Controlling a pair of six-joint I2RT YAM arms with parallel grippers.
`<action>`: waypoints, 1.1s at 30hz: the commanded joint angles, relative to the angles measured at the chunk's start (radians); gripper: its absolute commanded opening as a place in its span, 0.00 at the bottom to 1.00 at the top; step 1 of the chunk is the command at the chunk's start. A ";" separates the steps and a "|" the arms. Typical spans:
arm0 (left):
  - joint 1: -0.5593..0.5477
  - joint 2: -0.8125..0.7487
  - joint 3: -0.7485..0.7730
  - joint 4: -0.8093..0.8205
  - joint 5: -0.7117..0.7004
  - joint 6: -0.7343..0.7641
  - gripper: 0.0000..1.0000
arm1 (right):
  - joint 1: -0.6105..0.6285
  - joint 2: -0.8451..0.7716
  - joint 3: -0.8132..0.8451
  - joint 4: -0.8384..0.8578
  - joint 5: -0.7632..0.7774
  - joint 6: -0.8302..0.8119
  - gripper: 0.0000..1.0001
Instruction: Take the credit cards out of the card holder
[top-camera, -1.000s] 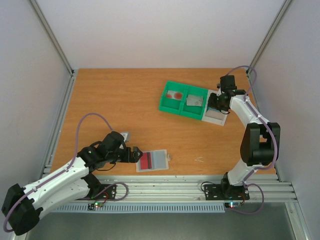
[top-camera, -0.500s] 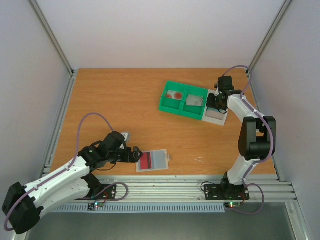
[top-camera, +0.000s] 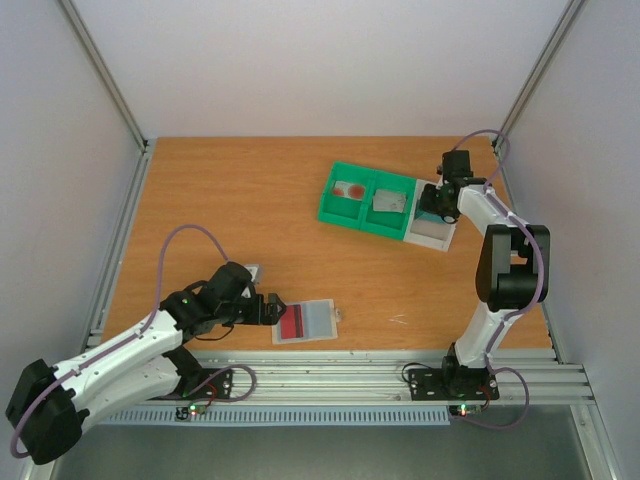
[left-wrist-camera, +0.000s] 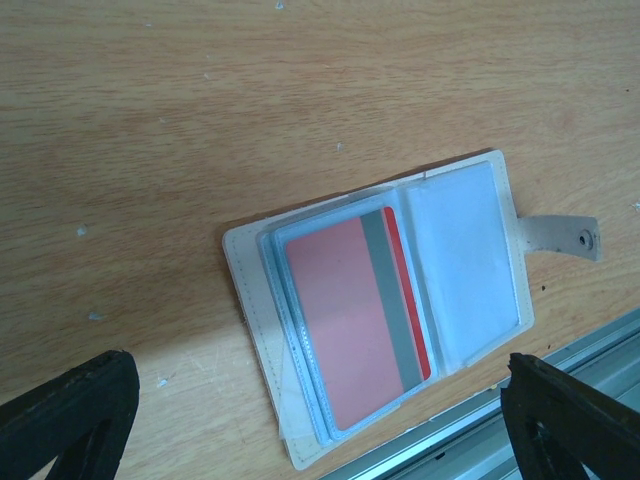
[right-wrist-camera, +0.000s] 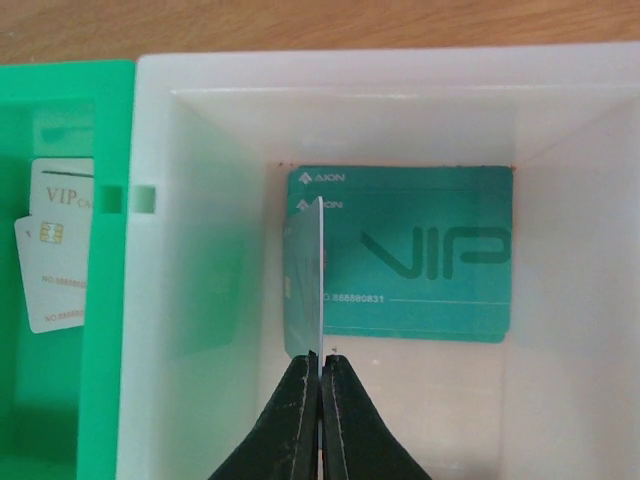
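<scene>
The card holder (top-camera: 305, 321) lies open near the table's front edge. In the left wrist view its translucent pocket (left-wrist-camera: 455, 265) is bare and its other half holds a red card with a grey stripe (left-wrist-camera: 345, 320). My left gripper (top-camera: 274, 309) is open just left of the holder, its jaws wide apart on either side (left-wrist-camera: 320, 365). My right gripper (top-camera: 433, 201) is shut on a teal card (right-wrist-camera: 305, 290), held edge-on inside the white tray (right-wrist-camera: 560, 120). More teal VIP cards (right-wrist-camera: 420, 260) lie flat on the tray's floor.
A green two-compartment bin (top-camera: 365, 205) stands against the tray's left side, holding a red-marked card (top-camera: 349, 189) and a greyish card (top-camera: 388, 202). White VIP cards (right-wrist-camera: 60, 250) show in its near compartment. A metal rail (top-camera: 400, 362) runs along the front edge.
My right arm has shifted a little at the tray, its elbow swinging back, still holding the teal card. The left arm and the holder have hardly moved.
</scene>
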 joint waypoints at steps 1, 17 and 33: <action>-0.001 0.006 0.022 0.053 0.001 0.005 0.99 | -0.007 0.027 0.045 0.005 0.037 -0.018 0.01; -0.001 0.005 0.030 0.034 0.000 0.008 0.99 | -0.009 0.087 0.082 -0.020 0.079 0.033 0.12; -0.001 0.030 -0.002 0.088 0.050 -0.023 0.99 | -0.009 0.047 0.145 -0.156 0.115 0.123 0.25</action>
